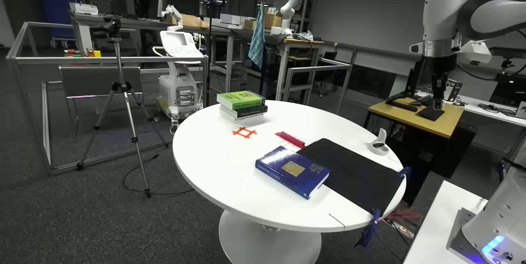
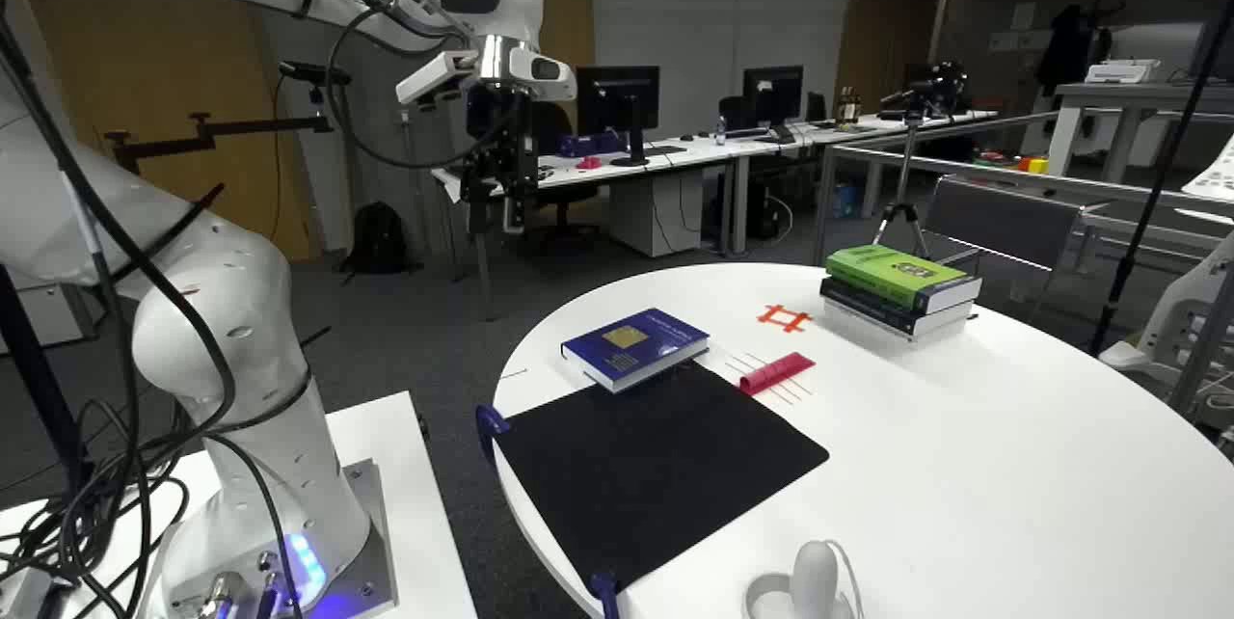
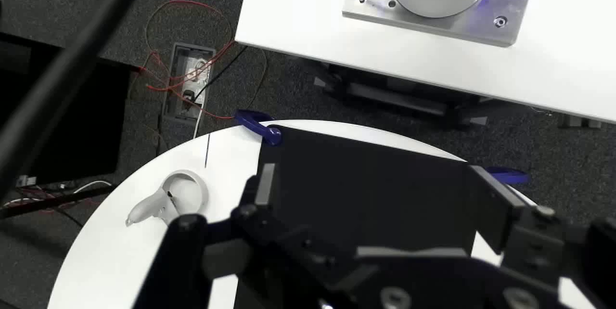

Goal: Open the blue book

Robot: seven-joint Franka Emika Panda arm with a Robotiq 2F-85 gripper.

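The blue book (image 1: 292, 170) lies flat and closed on the round white table, with its yellowish square picture facing up. It also shows in an exterior view (image 2: 636, 347), where one edge meets or overlaps the black mat. My gripper (image 1: 439, 91) hangs high above the table, well apart from the book; it also shows in an exterior view (image 2: 498, 214). In the wrist view the gripper (image 3: 380, 186) has its fingers wide apart with nothing between them, pointing down over the black mat. The book does not show in the wrist view.
The black mat (image 2: 665, 470) is held by blue clamps (image 3: 260, 128) at the edge of the round table (image 1: 213, 173). A green book stack (image 2: 901, 286), an orange frame (image 1: 245, 132), a red piece (image 2: 777, 373) and a white controller (image 3: 178, 198) also lie on the table.
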